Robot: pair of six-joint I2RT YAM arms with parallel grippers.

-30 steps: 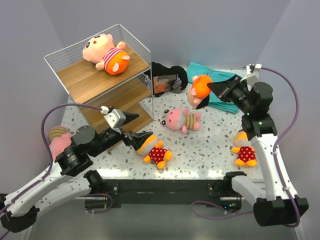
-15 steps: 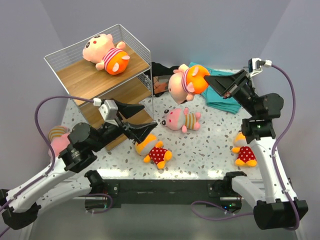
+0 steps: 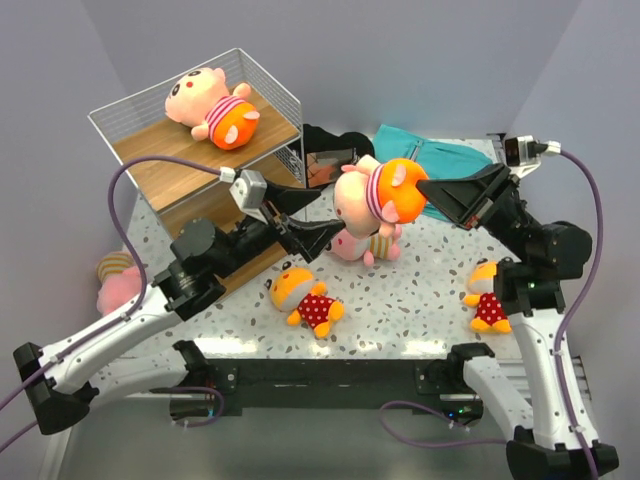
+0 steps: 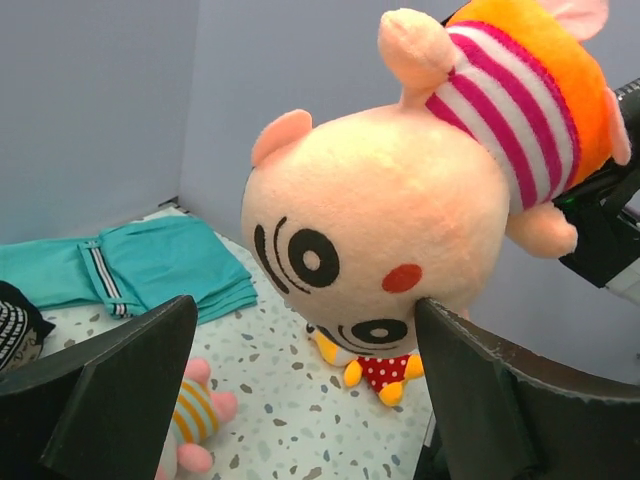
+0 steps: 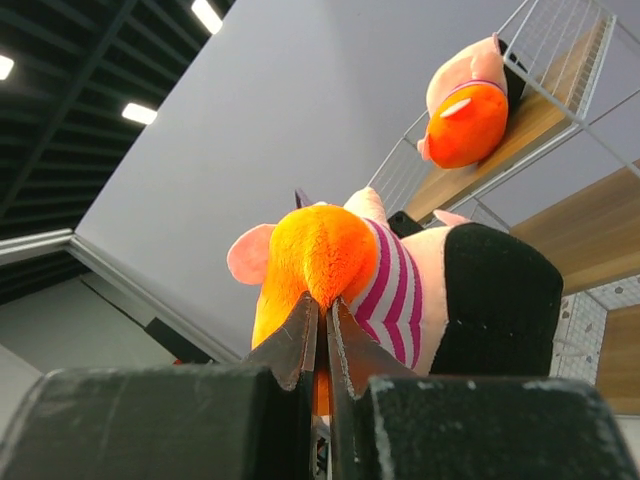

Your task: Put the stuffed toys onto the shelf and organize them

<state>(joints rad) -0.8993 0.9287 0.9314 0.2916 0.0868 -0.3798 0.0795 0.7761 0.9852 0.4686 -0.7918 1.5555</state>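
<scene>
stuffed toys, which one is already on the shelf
The striped toy lying on the top board of the shelf; the others are on the table or in the right claw.

Robot lab cell — bare grey walls (image 3: 420, 50), speckled table (image 3: 420, 290), strip-lit industrial ceiling (image 5: 60, 100).

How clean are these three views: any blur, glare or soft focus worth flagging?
Top external: even light, sharp, some glare along the table's front edge. Left wrist: the held stuffed toy is crisp; the open left gripper framing it is dark, slightly soft. Right wrist: looks upward, ceiling lights show bright, the shut right gripper blurs up close.
</scene>
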